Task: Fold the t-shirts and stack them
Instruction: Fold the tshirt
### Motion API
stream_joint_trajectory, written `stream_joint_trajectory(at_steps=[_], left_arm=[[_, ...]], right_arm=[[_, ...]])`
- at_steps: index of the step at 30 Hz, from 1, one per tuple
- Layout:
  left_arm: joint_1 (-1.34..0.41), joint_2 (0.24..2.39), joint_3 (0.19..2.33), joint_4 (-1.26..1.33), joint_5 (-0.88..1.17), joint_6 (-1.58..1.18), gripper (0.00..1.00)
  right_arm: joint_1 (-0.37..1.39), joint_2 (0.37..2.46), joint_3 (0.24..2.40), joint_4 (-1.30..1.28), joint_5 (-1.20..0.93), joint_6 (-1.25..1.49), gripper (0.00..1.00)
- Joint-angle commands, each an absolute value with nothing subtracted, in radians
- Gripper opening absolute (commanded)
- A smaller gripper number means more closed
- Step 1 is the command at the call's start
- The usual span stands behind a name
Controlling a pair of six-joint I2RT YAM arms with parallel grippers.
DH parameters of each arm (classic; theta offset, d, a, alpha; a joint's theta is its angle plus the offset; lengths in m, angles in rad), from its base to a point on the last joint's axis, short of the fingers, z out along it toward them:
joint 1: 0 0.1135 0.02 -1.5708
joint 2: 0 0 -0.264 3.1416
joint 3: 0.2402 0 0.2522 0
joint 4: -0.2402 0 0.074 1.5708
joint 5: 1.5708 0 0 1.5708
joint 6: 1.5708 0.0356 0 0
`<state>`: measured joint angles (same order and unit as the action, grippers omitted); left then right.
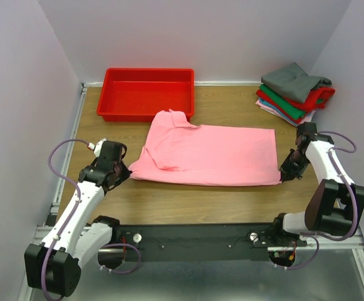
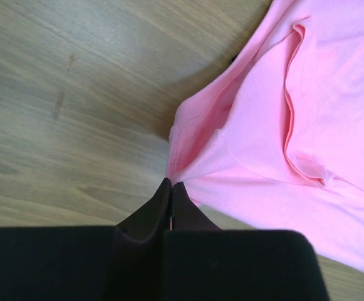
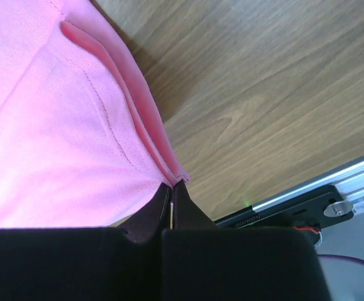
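Observation:
The light pink t-shirt (image 1: 213,157) lies spread flat across the middle of the wooden table, folded lengthwise, with one sleeve end near the red tray. My left gripper (image 1: 124,170) is shut on its near left corner, and the cloth (image 2: 294,125) is drawn to a point at the fingertips (image 2: 171,183). My right gripper (image 1: 285,172) is shut on the near right corner, where the doubled hem (image 3: 150,138) meets the fingertips (image 3: 172,185). Both grippers are a little above the table surface. A stack of folded grey, red, green and pale t-shirts (image 1: 294,94) sits at the back right.
A red plastic tray (image 1: 125,115) stands at the back left, its front rim touched by the pink sleeve. Walls close off the left, back and right. A metal rail (image 1: 188,241) runs along the near edge and shows in the right wrist view (image 3: 294,207).

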<state>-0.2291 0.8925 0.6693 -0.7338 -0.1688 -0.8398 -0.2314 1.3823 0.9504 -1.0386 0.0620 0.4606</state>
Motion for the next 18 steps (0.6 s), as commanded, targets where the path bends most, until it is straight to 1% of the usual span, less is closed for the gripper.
stream_joint_trajectory(at_steps=[1, 5, 7, 8, 9, 10, 11, 12, 14, 18], left_arm=[[-0.224, 0.879, 0.683, -0.811, -0.209, -0.857, 0.0], [-0.224, 0.874, 0.692, -0.824, -0.195, -0.844, 0.01], [-0.224, 0.873, 0.701, -0.842, -0.187, -0.835, 0.1], [-0.224, 0.874, 0.712, -0.85, -0.181, -0.824, 0.36], [-0.224, 0.873, 0.721, -0.868, -0.179, -0.821, 0.5], [-0.224, 0.874, 0.741, -0.877, -0.178, -0.818, 0.68], [-0.224, 0.874, 0.75, -0.888, -0.178, -0.812, 0.84], [-0.224, 0.879, 0.761, -0.896, -0.178, -0.805, 0.97], [-0.224, 0.885, 0.775, -0.887, -0.175, -0.796, 0.98], [-0.225, 0.932, 0.768, -0.798, -0.125, -0.743, 0.98]], right_arm=[[-0.242, 1.347, 0.957, -1.094, 0.064, 0.474, 0.02], [-0.242, 1.333, 0.96, -1.097, 0.061, 0.474, 0.02], [-0.242, 1.332, 0.962, -1.1, 0.057, 0.474, 0.05], [-0.242, 1.33, 0.963, -1.104, 0.055, 0.472, 0.15], [-0.242, 1.328, 0.965, -1.104, 0.052, 0.471, 0.23], [-0.242, 1.328, 0.966, -1.108, 0.049, 0.471, 0.43], [-0.242, 1.328, 0.966, -1.106, 0.049, 0.468, 0.51], [-0.242, 1.331, 0.966, -1.104, 0.048, 0.465, 0.63], [-0.242, 1.338, 0.971, -1.103, 0.029, 0.448, 0.68], [-0.242, 1.351, 0.971, -1.057, -0.056, 0.41, 0.7]])
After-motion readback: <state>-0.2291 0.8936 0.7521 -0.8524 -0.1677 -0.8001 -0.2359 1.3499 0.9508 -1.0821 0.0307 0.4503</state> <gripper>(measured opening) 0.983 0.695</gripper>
